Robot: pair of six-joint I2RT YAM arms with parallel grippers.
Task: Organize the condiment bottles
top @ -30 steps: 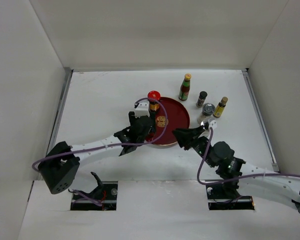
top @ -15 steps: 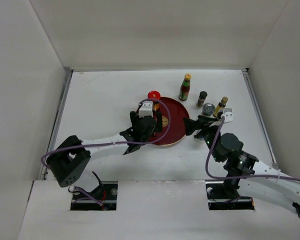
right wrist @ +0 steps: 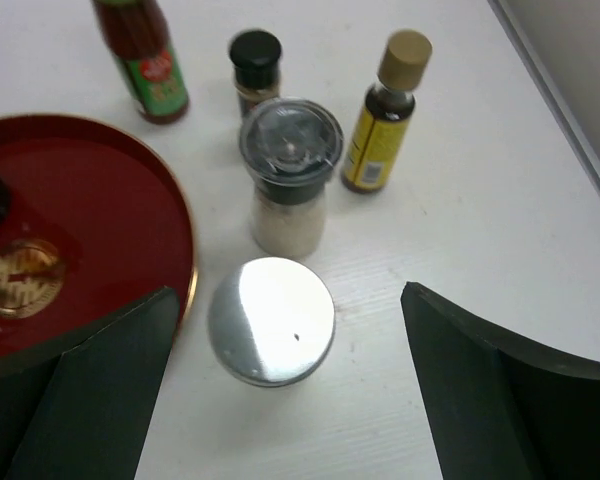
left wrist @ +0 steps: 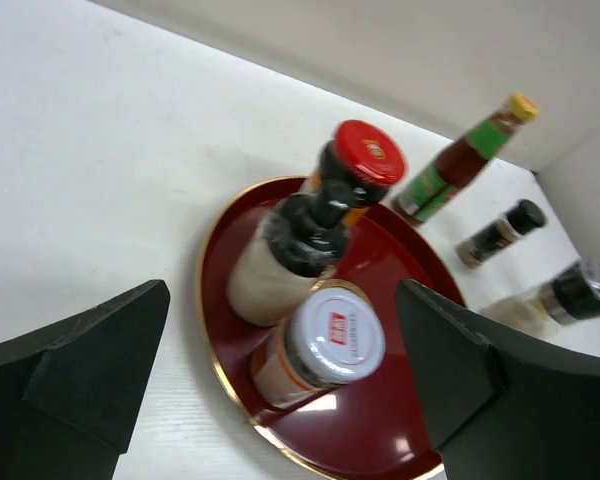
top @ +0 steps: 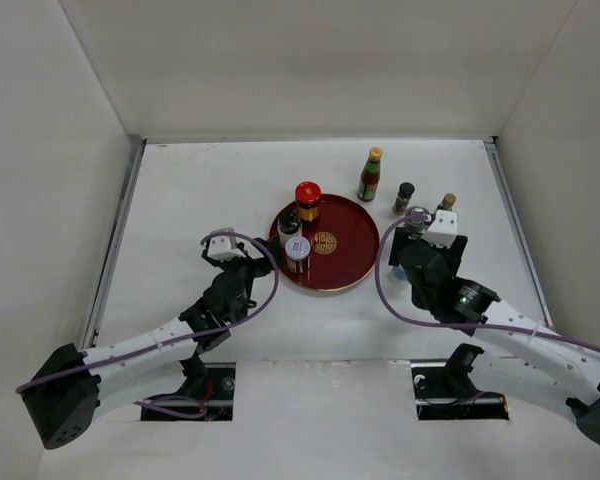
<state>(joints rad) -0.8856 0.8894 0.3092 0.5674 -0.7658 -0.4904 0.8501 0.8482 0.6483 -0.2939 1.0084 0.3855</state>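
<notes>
While both grippers stand wide open and hold nothing, the risk I judge here is tight spacing.

Left side: three bottles crowd the left part of the tray (top: 352, 238), mid-table. They are the black-cap bottle (left wrist: 280, 250), white-cap jar (left wrist: 320, 350) and red-cap jar (left wrist: 365, 165), touching or nearly so. A finger pushed in there could tip one into its neighbours.

Right side: five bottles stand off the tray, between it and the table's right edge. They are the sauce bottle (right wrist: 140, 55), shaker (right wrist: 254, 65), grinder (right wrist: 290, 175), silver-cap jar (right wrist: 271, 320) and tan-cap bottle (right wrist: 385, 115). The silver-cap jar is just beside the grinder and near the tray rim, so a closing finger could clip the grinder and topple it.

Left arm lies low, reaching from the near-left corner. The left gripper (left wrist: 282, 300) is short of the tray rim, aimed at the three bottles.

Right arm bends in from the near-right corner. The right gripper (right wrist: 287, 292) is over the silver-cap jar, fingers either side, apart from it.
</notes>
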